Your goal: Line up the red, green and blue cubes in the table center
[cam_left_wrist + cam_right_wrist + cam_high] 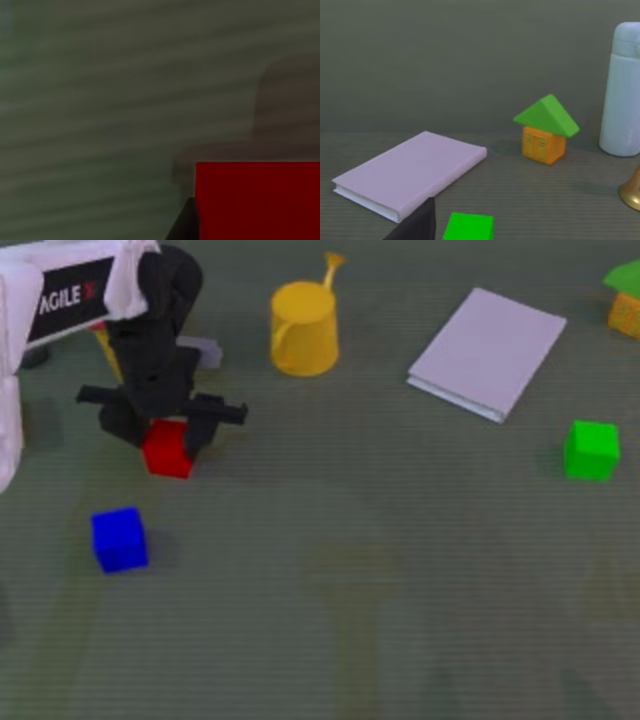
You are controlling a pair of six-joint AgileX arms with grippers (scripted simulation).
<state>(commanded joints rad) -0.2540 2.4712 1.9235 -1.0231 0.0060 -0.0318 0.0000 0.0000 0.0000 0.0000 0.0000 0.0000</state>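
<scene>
The red cube [168,450] sits at the table's left, between the fingers of my left gripper [167,436], which is shut on it. The left wrist view shows the red cube [257,200] large, with one dark fingertip [184,222] pressed against its side. Just nearer the front edge, the blue cube [120,539] stands free. Far to the right rests the green cube [591,450]. My right arm is outside the top view; its wrist view shows one dark finger [420,225] beside the green cube [468,227], not touching it. The table center [340,560] is bare.
A yellow watering-can cup [303,328] stands at the back, a lilac book [487,353] to its right. An orange block with a green top [627,300] occupies the back right corner. The right wrist view also shows a pale bottle [622,90] and a brass bell [632,190].
</scene>
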